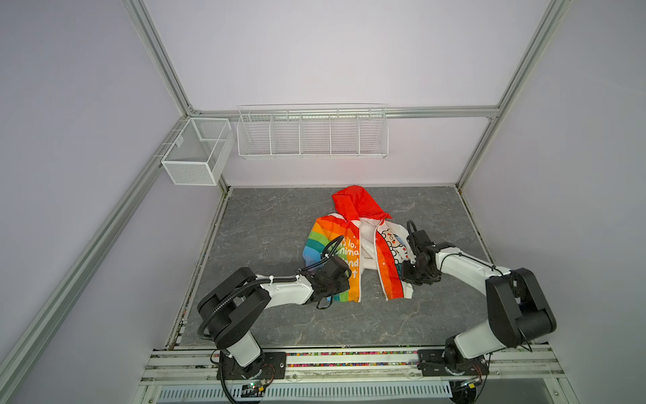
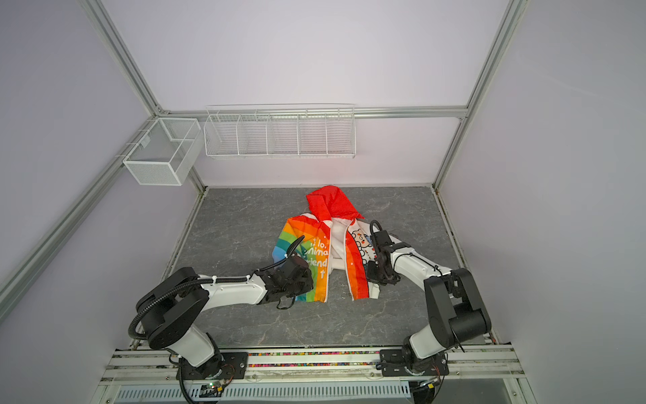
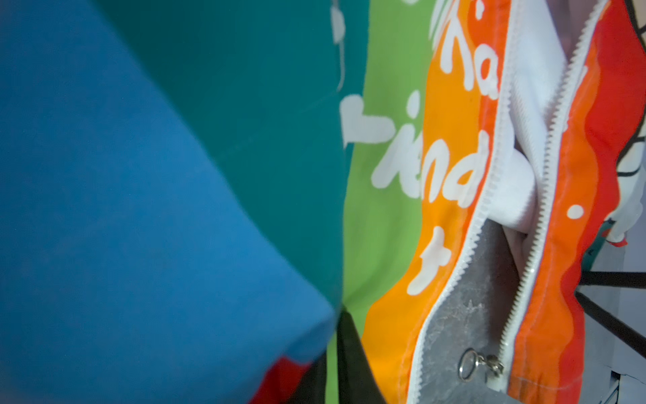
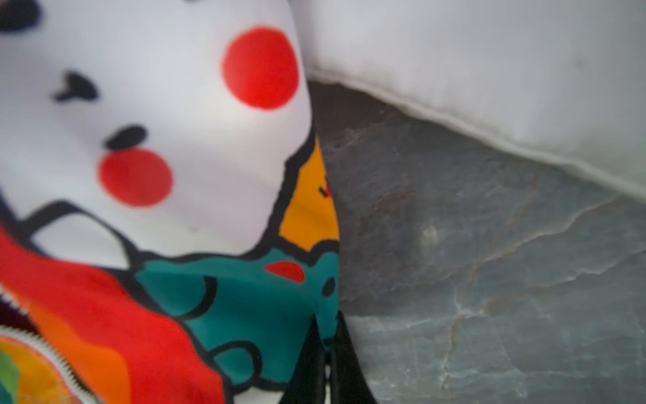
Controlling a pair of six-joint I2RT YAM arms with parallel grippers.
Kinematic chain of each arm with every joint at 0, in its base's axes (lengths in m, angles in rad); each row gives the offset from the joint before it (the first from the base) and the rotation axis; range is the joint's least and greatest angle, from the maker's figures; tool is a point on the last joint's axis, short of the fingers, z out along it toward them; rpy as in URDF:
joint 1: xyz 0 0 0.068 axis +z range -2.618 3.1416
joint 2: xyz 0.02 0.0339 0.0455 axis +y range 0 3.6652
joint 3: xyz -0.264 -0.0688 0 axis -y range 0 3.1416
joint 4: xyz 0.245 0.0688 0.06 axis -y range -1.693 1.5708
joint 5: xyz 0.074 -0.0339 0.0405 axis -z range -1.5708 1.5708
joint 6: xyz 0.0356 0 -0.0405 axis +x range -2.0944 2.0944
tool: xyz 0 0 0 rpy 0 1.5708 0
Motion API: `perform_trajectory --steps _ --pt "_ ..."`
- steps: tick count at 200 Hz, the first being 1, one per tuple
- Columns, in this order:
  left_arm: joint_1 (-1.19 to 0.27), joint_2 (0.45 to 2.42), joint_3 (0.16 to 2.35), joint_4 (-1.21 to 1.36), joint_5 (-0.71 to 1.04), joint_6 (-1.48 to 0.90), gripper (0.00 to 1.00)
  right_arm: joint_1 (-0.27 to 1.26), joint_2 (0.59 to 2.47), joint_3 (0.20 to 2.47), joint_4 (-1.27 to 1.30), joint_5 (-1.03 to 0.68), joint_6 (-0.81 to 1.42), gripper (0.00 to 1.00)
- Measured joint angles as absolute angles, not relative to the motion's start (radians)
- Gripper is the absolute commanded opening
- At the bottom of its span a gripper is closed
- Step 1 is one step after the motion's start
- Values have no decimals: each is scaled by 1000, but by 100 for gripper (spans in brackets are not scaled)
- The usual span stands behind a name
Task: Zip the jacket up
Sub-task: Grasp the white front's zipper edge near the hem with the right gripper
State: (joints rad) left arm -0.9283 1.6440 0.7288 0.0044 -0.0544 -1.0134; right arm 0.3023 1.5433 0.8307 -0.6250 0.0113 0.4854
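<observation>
Left gripper: pinching the jacket, rainbow hem, 8 o'clock.
Right gripper: pinching cartoon panel, 4 o'clock.
Purpose: probably steadying both halves for zipper alignment.

Jacket: left half in curved rainbow stripes of red, orange, yellow, green, teal and blue under white lettering. The right half is white, printed with black-outlined cartoon animals, red cheek spots and teal and yellow patches, edged by a wavy red-and-orange band with white dots beside the white zipper; hood plain red, pull ring silver. Desk: dark grey stone pattern with pale veins; wire rack and mesh basket white; arms white with black joints.
</observation>
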Motion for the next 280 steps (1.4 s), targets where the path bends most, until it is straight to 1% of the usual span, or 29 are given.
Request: perform_trajectory --steps 14,40,62,86,102,128,155,203,230,280 --pt "-928 1644 729 5 -54 -1013 11 297 1537 831 -630 22 489 39" --pt "-928 1643 729 4 -54 -1013 12 295 1480 835 -659 50 496 49" --pt "-928 1634 729 -13 -52 -1009 13 299 1404 851 -694 72 492 53" --pt "-928 1604 730 -57 -52 -995 14 342 1332 884 -732 87 490 54" --pt "-928 1575 739 -90 -52 -986 15 416 1297 902 -748 90 490 52" --pt "-928 1526 765 -118 -50 -971 15 538 1290 913 -756 59 494 44" --pt "-936 1530 798 -108 -20 -959 15 603 1304 912 -753 9 502 40" --pt "-955 1637 823 -51 44 -957 13 611 1412 870 -659 -99 510 29" --pt "-957 1676 823 -33 59 -958 13 607 1475 833 -645 -102 521 24" --pt "-957 1688 817 -5 61 -961 13 565 1498 788 -606 -91 536 14"
